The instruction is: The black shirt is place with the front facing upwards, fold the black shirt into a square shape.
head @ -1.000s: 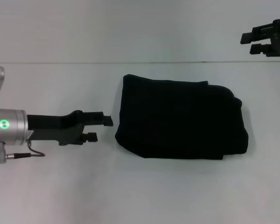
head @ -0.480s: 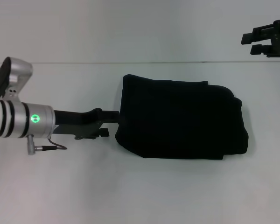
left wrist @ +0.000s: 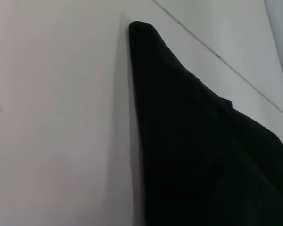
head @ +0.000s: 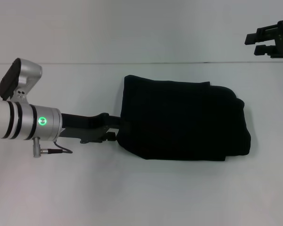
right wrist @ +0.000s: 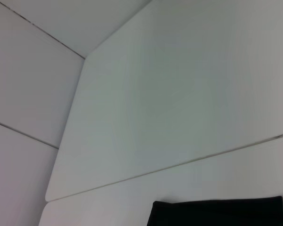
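White table (head: 61, 188) fills the head view. Black shirt (head: 181, 120) sits just right of centre, already folded to a rough rectangle, wider than deep, layered edges showing along its right side at 3 o'clock. No lettering or label visible. Left wrist view shows the shirt (left wrist: 198, 150) as a dark wedge lying flat on the table; right wrist view catches only one edge of it (right wrist: 217, 214).

Left gripper (head: 114, 129) comes in low from 9 o'clock, arm roughly horizontal, fingertips right at the shirt's left edge near its lower-left corner and touching or partly under the fabric. Its fingers are still spread, not closed on cloth.

Right gripper (head: 258, 43) parked up at 1–2 o'clock, well clear of the shirt, fingers apart, holding nothing.
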Controlling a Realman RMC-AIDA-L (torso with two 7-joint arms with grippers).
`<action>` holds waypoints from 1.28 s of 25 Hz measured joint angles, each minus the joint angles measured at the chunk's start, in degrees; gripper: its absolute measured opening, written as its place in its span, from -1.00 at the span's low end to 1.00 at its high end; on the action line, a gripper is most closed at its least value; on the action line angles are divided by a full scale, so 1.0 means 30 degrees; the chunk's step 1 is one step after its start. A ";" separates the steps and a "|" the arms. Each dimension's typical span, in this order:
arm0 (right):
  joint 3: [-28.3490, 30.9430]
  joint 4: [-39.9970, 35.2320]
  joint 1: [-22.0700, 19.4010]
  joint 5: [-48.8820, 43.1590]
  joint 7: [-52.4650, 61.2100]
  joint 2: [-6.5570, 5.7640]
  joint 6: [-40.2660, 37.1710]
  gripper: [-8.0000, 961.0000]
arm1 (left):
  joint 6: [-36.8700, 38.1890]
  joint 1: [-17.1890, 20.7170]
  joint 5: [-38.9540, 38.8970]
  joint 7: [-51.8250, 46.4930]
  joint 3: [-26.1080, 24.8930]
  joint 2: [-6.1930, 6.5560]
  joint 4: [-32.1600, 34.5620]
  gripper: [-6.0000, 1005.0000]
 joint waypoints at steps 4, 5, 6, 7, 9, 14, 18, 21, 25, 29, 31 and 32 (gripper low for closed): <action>0.0029 0.0023 -0.0014 0.0000 0.0000 -0.0005 0.0047 0.03 | -0.0091 0.0021 0.0017 0.0000 0.0054 -0.0023 -0.0065 0.34; 0.0030 0.0023 -0.0016 -0.0001 0.0000 -0.0005 0.0062 0.03 | -0.0112 0.0022 0.0018 0.0006 0.0053 -0.0038 -0.0067 0.31; 0.0030 0.0024 -0.0017 0.0000 0.0000 -0.0005 0.0074 0.03 | -0.0145 0.0021 0.0020 0.0021 0.0053 -0.0063 -0.0069 0.27; 0.0029 0.0023 -0.0016 -0.0001 0.0000 -0.0005 0.0075 0.03 | -0.0170 0.0017 0.0022 0.0026 0.0052 -0.0095 -0.0072 0.24; 0.0031 0.0032 -0.0025 -0.0001 0.0000 -0.0006 0.0075 0.03 | -0.0213 -0.0001 0.0026 0.0052 0.0065 -0.0163 -0.0077 0.17; 0.0025 0.0072 -0.0046 -0.0023 -0.0021 -0.0005 0.0084 0.04 | -0.0222 -0.0022 0.0031 0.0192 0.0140 -0.0291 -0.0089 -0.23; 0.0024 0.0151 -0.0092 -0.0073 -0.0028 -0.0004 0.0216 0.04 | 0.0402 0.0527 -0.0160 0.0650 -0.0071 -0.0393 0.0191 -0.58; 0.0021 0.0310 -0.0102 -0.0082 -0.0040 0.0035 0.0288 0.04 | 0.1245 0.1643 -0.0389 0.0811 -0.0150 -0.0553 0.1170 -0.81; 0.0023 0.0553 -0.0105 -0.0083 -0.0235 0.0102 0.0364 0.05 | 0.2406 0.3351 -0.0642 0.0903 -0.0523 -0.0654 0.2472 -0.89; 0.0024 0.0742 -0.0105 -0.0055 -0.0370 0.0140 0.0447 0.05 | 0.3252 0.3952 -0.0619 0.1599 -0.1626 -0.0370 0.2223 -0.87; 0.0023 0.0803 -0.0104 -0.0011 -0.0416 0.0142 0.0452 0.06 | 0.3787 0.3906 -0.0537 0.1972 -0.1918 -0.0155 0.1822 -0.86; 0.0024 0.0812 -0.0105 0.0010 -0.0421 0.0142 0.0450 0.06 | 0.4001 0.3863 -0.0502 0.2085 -0.1991 -0.0048 0.1702 -0.86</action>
